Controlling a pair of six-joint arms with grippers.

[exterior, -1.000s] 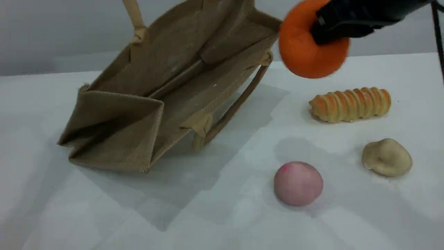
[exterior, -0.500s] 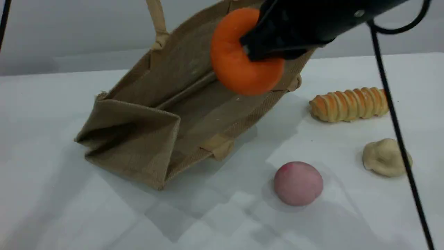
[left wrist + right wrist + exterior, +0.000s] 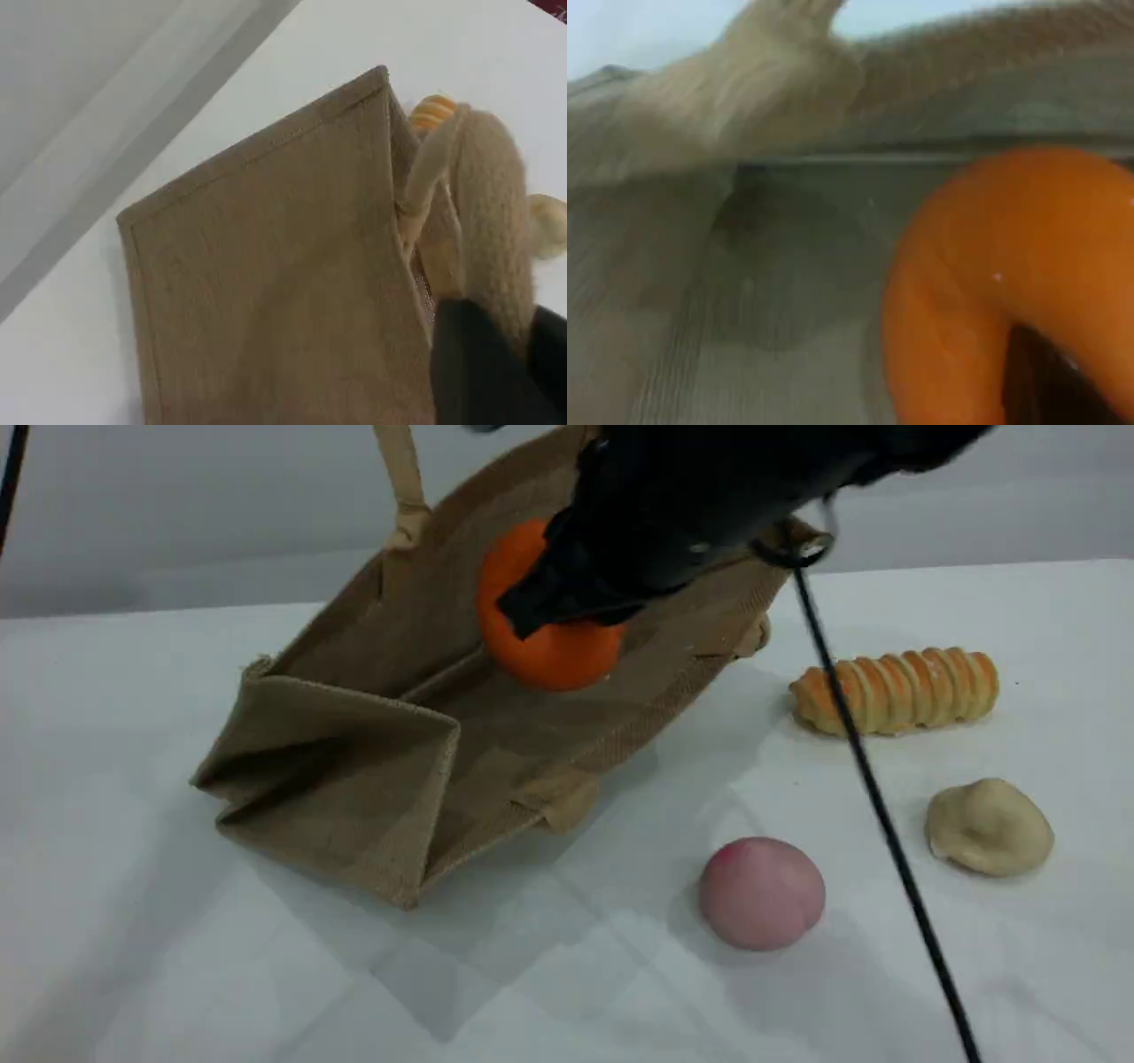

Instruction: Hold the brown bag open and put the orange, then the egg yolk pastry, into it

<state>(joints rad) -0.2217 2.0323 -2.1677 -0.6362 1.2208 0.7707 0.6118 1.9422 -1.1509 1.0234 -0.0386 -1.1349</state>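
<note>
The brown bag [image 3: 372, 753] lies tilted on the table with its mouth gaping toward the camera. One beige handle [image 3: 403, 478] is pulled up out of the scene view. In the left wrist view my left gripper [image 3: 509, 345] is shut on that handle [image 3: 487, 204], beside the bag's outer wall [image 3: 275, 283]. My right gripper [image 3: 540, 607] is shut on the orange [image 3: 554, 651] and holds it inside the bag's mouth, just above the lower wall. Up close the orange [image 3: 1010, 266] bulges around a dark finger. The egg yolk pastry [image 3: 988, 826] sits at the right on the table.
A pale pink ball [image 3: 762, 893] rests to the right of the bag's lower corner. A ridged golden bread roll [image 3: 895, 691] lies at the right behind the pastry. A black cable [image 3: 886, 806] hangs from the right arm across the view.
My right gripper carried the orange leftward and down, from beside the bag's upper right corner into its mouth. The bag first shifted right, then stayed put.
</note>
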